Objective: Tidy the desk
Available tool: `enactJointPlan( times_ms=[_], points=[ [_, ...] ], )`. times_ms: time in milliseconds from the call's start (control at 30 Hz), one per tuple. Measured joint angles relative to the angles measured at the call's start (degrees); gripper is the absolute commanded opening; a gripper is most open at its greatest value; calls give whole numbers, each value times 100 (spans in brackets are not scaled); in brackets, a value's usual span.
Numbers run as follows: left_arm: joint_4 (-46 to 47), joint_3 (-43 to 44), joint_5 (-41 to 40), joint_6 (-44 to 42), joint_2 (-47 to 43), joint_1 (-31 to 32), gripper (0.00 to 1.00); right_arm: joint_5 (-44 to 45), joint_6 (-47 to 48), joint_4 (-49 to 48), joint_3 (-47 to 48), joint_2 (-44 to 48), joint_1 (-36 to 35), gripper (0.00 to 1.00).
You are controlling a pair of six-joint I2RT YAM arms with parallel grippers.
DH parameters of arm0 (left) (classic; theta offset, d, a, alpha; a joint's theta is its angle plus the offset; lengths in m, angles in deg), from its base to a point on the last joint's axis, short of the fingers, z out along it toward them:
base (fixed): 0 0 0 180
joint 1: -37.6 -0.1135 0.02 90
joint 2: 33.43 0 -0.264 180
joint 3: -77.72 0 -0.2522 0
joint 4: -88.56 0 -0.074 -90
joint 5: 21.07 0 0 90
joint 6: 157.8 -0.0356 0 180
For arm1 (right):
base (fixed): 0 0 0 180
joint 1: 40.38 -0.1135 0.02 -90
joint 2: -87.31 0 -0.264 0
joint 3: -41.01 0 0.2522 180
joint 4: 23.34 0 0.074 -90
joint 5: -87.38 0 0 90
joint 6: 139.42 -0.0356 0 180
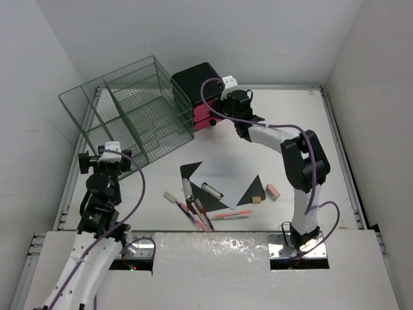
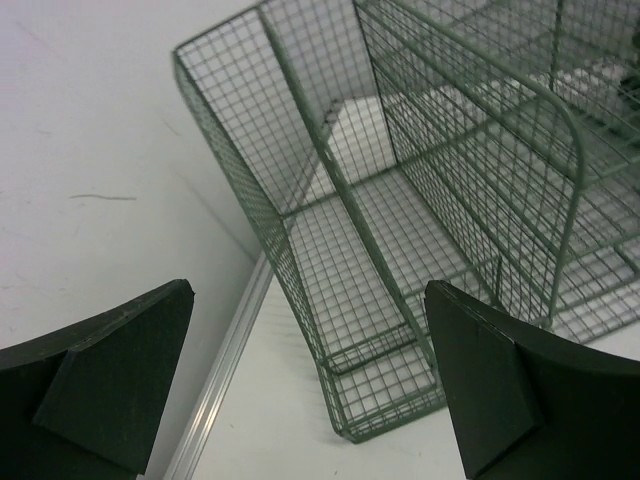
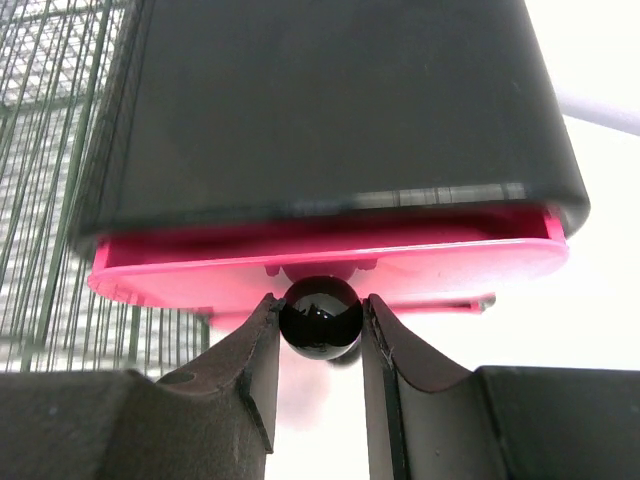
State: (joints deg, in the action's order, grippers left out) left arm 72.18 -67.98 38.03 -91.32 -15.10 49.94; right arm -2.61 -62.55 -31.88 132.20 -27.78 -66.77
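The right hand (image 3: 320,312) pinches the glossy black round knob (image 3: 320,318) of a pink plastic drawer (image 3: 330,262) at the front of a small black box (image 3: 320,100), a finger touching each side. The left hand (image 2: 308,295) gapes wide above the near end of a green wire-mesh rack (image 2: 400,200). Box and rack stand at the far left of the large matte-white surface (image 1: 303,142). A white paper sheet (image 1: 226,173) on a black clipboard (image 1: 188,171) and coloured pens (image 1: 197,213) lie near its front middle.
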Motion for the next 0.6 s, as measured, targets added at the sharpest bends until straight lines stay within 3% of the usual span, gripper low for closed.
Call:
enactJointPlan(
  times_ms=[333,467,600],
  points=[
    [-190,1504,105,-70,1556,0,100,-116,160,13,-1392,1163,7,4],
    [-90,1954,48,-146,1779,0,100,-140,160,39,-1860,1530,7,18],
    [133,2048,-33,-205,1762,0,100,-177,164,133,-2087,1694,7,47]
  ],
)
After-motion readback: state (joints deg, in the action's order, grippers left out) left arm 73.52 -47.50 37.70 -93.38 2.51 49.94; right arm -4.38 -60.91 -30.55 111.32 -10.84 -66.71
